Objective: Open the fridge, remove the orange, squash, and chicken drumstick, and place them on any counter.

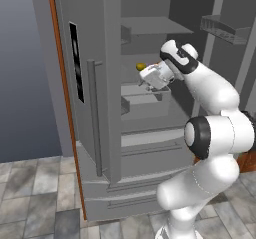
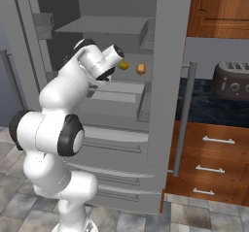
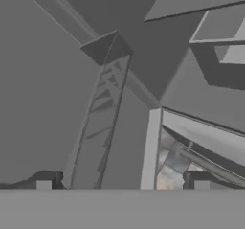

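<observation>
The grey steel fridge (image 2: pixel 168 80) stands with both doors swung open, its shelves showing. On the middle shelf lie a small round yellow piece (image 2: pixel 123 65) and, to its right, a golden-brown piece (image 2: pixel 141 69) that looks like the chicken drumstick. I cannot tell whether the yellow piece (image 1: pixel 141 66) is the orange or the squash. My gripper (image 1: pixel 148 83) is in front of the fridge's opening, just left of and below these pieces. In the hand view the gripper (image 3: pixel 122 182) is open, its tips far apart with nothing between them, facing the fridge wall (image 3: pixel 48 79) and a door bin.
The black counter (image 2: pixel 204 107) runs right of the fridge and carries a dark toaster (image 2: pixel 231 83). Wooden drawers (image 2: pixel 209 153) sit under it and a wooden wall cabinet (image 2: pixel 219 8) hangs above. The open left door (image 1: pixel 107 83) with its bar handle stands close beside the arm.
</observation>
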Available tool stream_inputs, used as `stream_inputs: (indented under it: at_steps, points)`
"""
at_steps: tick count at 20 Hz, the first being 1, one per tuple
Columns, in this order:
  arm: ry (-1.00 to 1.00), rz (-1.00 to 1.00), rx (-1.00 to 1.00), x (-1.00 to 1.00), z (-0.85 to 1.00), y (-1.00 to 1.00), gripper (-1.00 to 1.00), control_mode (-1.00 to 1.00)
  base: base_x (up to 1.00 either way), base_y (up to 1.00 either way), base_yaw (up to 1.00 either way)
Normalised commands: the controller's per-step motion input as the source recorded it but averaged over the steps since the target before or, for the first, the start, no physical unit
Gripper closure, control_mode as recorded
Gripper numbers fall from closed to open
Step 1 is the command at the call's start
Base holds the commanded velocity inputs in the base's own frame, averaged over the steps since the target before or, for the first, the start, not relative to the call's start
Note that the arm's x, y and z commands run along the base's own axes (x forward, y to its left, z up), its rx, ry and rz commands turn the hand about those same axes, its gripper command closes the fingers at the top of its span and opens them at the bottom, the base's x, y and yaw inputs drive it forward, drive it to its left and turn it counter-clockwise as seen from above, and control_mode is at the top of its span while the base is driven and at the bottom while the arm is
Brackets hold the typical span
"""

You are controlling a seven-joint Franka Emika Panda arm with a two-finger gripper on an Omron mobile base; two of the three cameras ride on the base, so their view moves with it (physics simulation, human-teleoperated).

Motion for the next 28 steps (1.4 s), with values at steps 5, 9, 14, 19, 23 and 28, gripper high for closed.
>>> stream_inputs:
  at_steps: [5, 9, 14, 19, 23, 28]
  points:
    - [-0.17, 0.18, 0.00, 0.35, -0.06, 0.32, -1.00, -1.00, 0.00, 0.00, 0.00]
    - [-0.07, 0.15, 0.00, 0.47, -0.51, 0.30, -1.00, -1.00, 0.00, 0.00, 0.00]
    - [-0.09, 0.11, 0.00, 0.30, -0.50, 0.20, -1.00, -1.00, 0.00, 0.00, 0.00]
    - [-0.12, 0.14, 0.01, 0.00, -0.03, 0.36, -1.00, -1.00, 0.00, 0.00, 0.00]
    - [-0.09, 0.11, 0.00, 0.00, -0.14, 0.42, -1.00, -1.00, 0.00, 0.00, 0.00]
    - [-0.09, 0.10, 0.00, -0.03, -0.18, 0.38, -1.00, -1.00, 0.00, 0.00, 0.00]
